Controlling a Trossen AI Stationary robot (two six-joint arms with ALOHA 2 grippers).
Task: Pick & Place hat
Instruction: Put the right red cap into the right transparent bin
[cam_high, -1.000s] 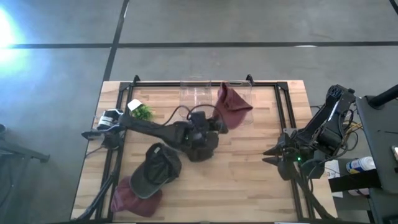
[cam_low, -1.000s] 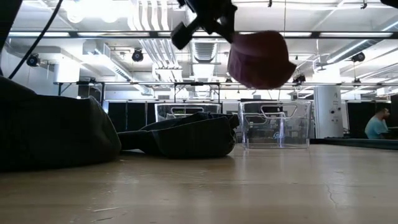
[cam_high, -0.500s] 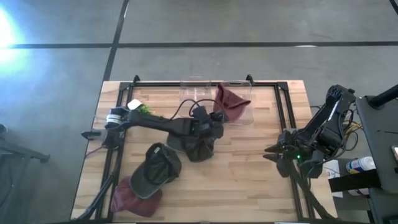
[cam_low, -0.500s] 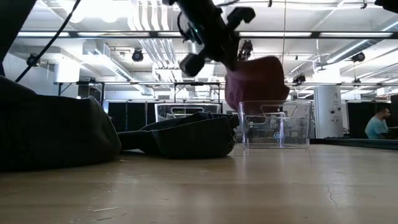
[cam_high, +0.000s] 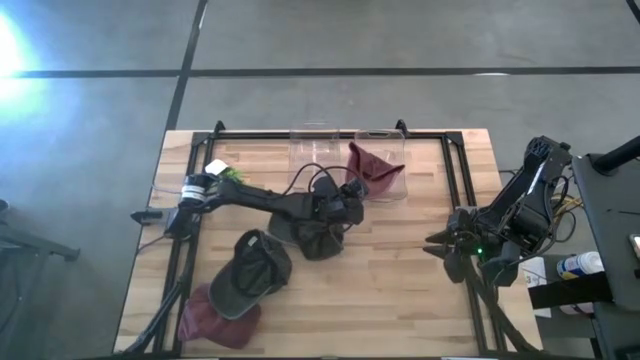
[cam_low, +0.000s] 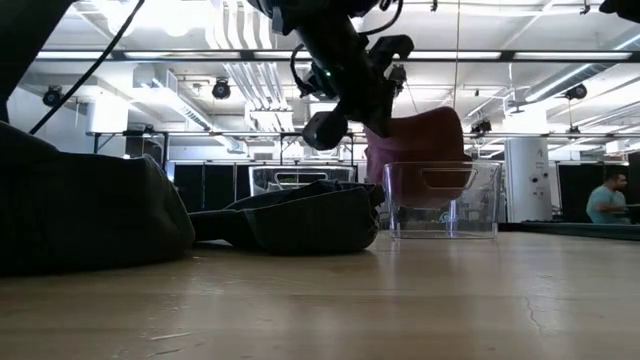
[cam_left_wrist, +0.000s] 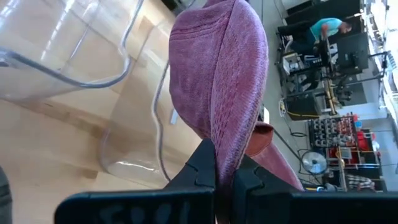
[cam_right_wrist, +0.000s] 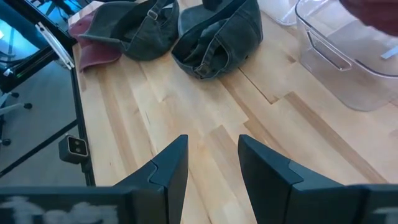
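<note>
Left gripper (cam_left_wrist: 225, 168), jaws clamped on maroon hat (cam_high: 374, 166), holds it partly inside the clear bin (cam_high: 381, 165) at twelve o'clock; release outstanding. Right gripper (cam_high: 437, 246) idle at three o'clock, jaws apart.

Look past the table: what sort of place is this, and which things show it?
Probably a robotics lab or workshop: the low view shows exposed ceiling ducts and strip lights, and a person sits at a far workstation behind the wooden table.

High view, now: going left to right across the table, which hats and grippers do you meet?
Maroon hat at the front edge → olive cap → dark cap → left gripper → held maroon hat → right gripper.
</note>
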